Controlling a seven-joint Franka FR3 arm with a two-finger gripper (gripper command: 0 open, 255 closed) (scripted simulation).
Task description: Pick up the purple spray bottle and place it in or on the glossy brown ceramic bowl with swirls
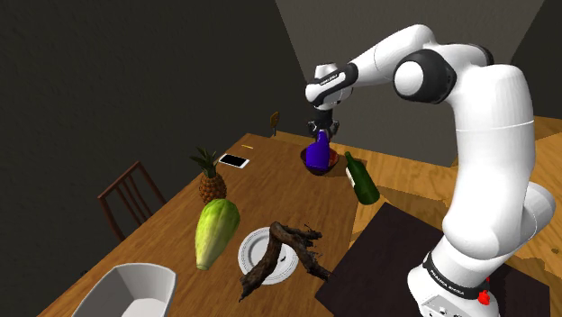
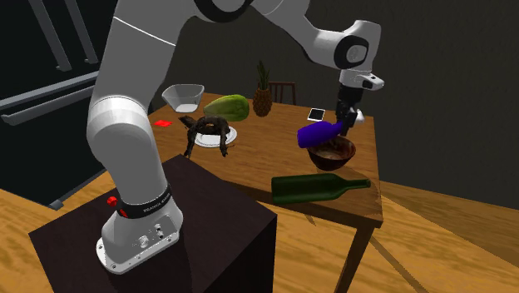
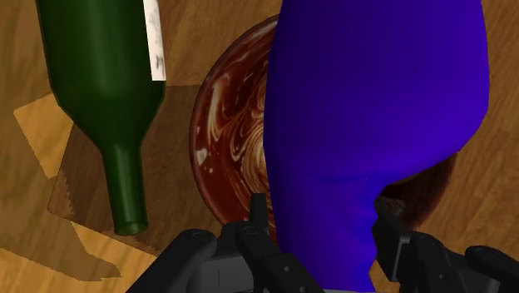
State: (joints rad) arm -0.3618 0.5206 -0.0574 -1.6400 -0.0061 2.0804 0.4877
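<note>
The gripper (image 3: 323,218) gripped the purple spray bottle (image 3: 374,100) over the swirled brown bowl (image 3: 229,141) near the wooden table's (image 1: 261,194) edge — dark walls (image 1: 108,81) around.

Light: dim overall, walls (image 1: 108,81) dark | worktop (image 1: 279,185) moderately lit, warm | shadows: hard, jagged-edged patch beside green bottle (image 3: 100,83) in wrist view | glare: soft sheen on bowl (image 3: 224,141)

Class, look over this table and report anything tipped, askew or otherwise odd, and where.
The green wine bottle lies on its side beside the brown swirled bowl, near the edge of the table. A gnarled dark branch sprawls across the white plate, overhanging its rim.
</note>
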